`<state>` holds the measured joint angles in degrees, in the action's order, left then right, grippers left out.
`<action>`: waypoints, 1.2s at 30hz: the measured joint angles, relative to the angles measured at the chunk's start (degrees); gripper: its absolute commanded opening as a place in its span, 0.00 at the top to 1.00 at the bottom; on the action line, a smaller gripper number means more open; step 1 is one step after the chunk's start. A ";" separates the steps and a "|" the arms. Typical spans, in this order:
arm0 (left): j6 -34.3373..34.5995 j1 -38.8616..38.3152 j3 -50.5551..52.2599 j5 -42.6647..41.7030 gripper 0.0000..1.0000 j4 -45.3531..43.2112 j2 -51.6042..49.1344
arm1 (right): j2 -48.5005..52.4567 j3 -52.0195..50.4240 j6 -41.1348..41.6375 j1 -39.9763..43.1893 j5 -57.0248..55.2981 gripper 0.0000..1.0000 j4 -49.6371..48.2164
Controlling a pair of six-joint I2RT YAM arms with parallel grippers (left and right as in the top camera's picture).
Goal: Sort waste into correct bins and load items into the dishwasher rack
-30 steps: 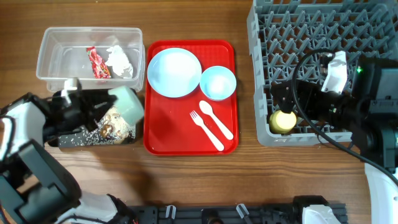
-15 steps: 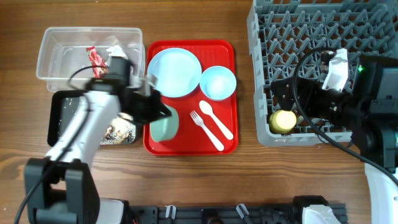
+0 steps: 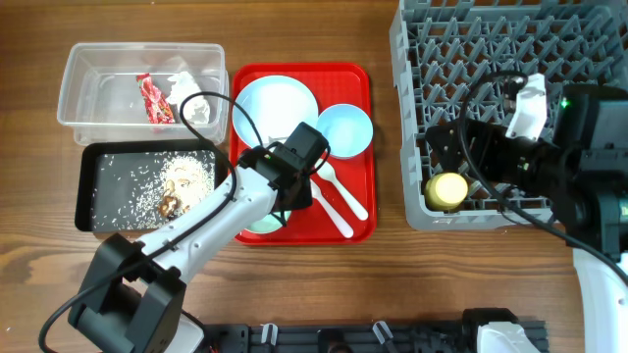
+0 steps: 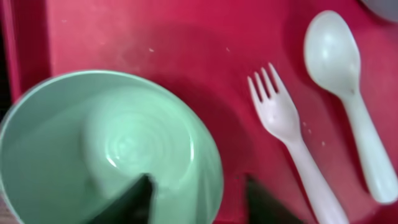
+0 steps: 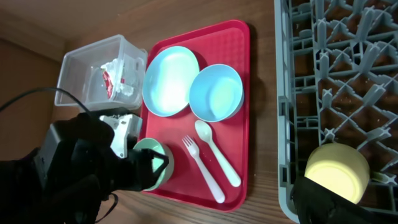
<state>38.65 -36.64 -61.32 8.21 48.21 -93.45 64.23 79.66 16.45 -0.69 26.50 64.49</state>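
The left gripper (image 4: 198, 190) straddles the rim of the mint green bowl (image 4: 118, 143), jaws parted, one finger inside and one outside. The bowl sits upright on the red serving tray's (image 4: 186, 37) near-left corner, with the dishwasher rack (image 3: 491, 39) well apart to its right.

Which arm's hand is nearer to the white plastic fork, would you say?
Left. The left hand straddles the rim of the mint green bowl beside the fork; the right hand is over the grey plastic rack by the yellow cup.

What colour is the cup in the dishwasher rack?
The cup is yellow, clearest in the right wrist view.
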 measured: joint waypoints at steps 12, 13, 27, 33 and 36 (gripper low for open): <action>-0.24 1.79 -9.90 2.03 0.00 11.13 9.31 | 5.38 0.00 0.17 0.02 0.00 0.00 -0.24; -0.48 1.81 -11.72 2.12 0.00 11.67 11.76 | 6.10 0.00 0.17 0.02 0.00 0.00 -0.26; -3.30 1.84 -17.18 4.55 0.00 12.07 37.94 | 15.21 0.00 0.17 0.02 0.00 0.00 -0.63; -10.03 1.84 -17.18 11.82 0.00 9.75 44.13 | 18.45 0.00 0.17 0.02 0.00 0.00 -0.74; -15.28 1.95 -17.18 14.91 0.00 7.65 45.83 | 19.58 0.00 0.17 0.02 0.00 0.00 -0.74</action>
<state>23.38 -34.70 -78.50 23.11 55.86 -47.62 83.81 79.66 16.62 -0.67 26.50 63.75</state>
